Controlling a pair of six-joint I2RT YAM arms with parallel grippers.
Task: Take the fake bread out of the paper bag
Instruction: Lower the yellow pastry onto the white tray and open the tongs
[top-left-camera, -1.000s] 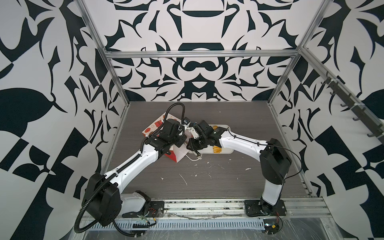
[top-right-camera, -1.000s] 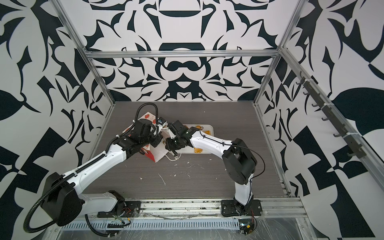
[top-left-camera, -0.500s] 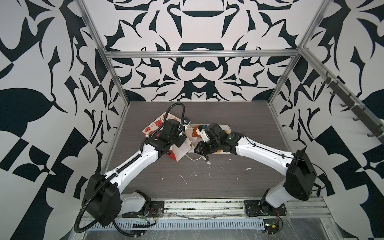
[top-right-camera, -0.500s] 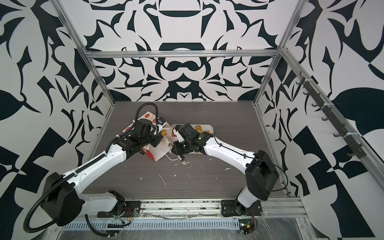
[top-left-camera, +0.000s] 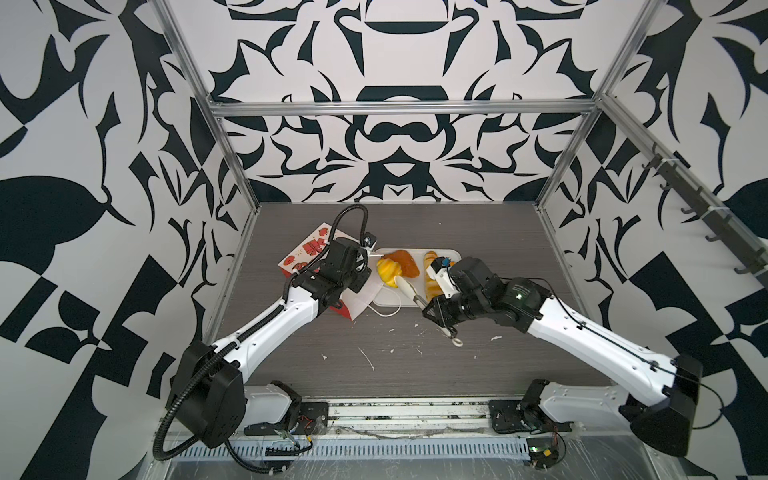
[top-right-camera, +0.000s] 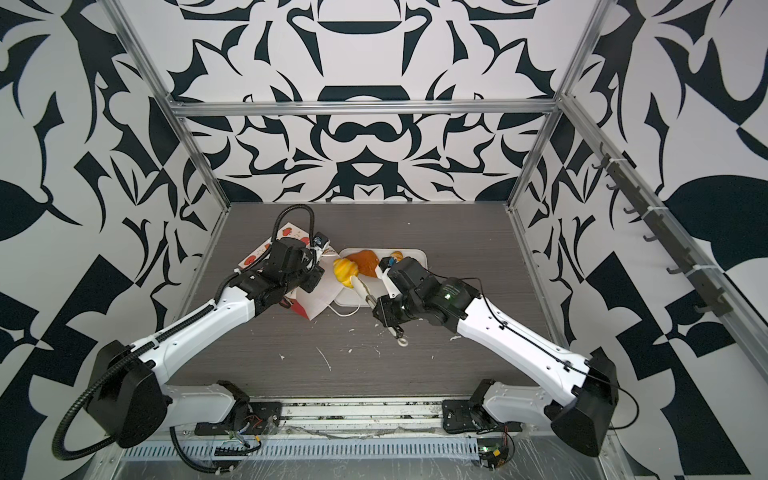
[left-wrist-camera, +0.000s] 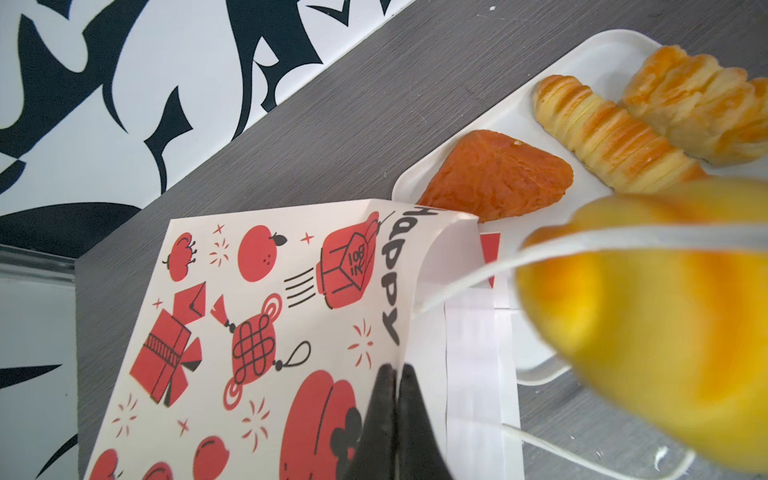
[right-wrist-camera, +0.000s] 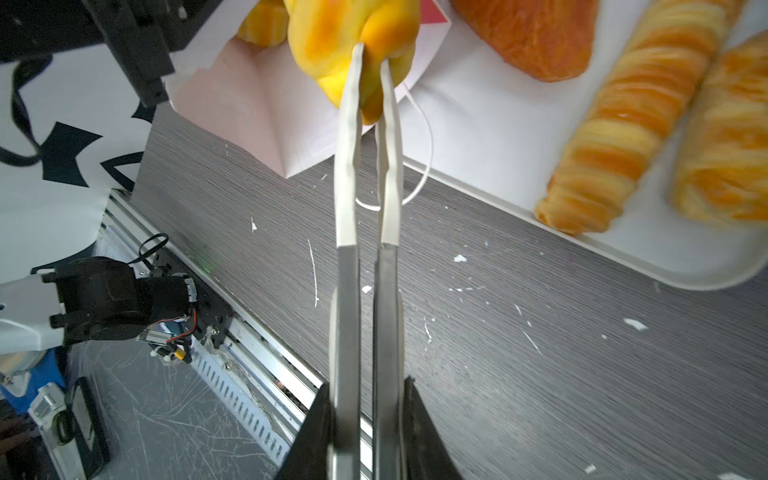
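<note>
The paper bag (top-left-camera: 305, 253) (left-wrist-camera: 249, 332) lies on its side at the left, its white-lined mouth facing the white tray (top-left-camera: 451, 253). My left gripper (left-wrist-camera: 397, 370) is shut on the bag's upper edge. My right gripper (right-wrist-camera: 369, 384) (top-left-camera: 434, 307) is shut on metal tongs (right-wrist-camera: 347, 291) (top-left-camera: 409, 291). The white tong tips pinch a glossy yellow bun (top-left-camera: 388, 270) (right-wrist-camera: 349, 37) (left-wrist-camera: 644, 332), held in the air between the bag mouth and the tray. On the tray lie an orange-brown croissant (top-left-camera: 405, 262) (left-wrist-camera: 494, 178), a long twisted stick (top-left-camera: 430, 274) (right-wrist-camera: 615, 137) and a lumpy loaf (left-wrist-camera: 698, 104).
A white cord handle (top-left-camera: 386, 311) trails from the bag mouth onto the table beside the tray. Small white scraps (top-left-camera: 368, 359) litter the dark wood-grain table. The metal rail (top-left-camera: 407, 409) runs along the front edge, with patterned walls on the other sides.
My right arm has swung out to the right, drawing the tongs back from the bag mouth with the yellow bun in their tips. The left gripper and bag stay put.
</note>
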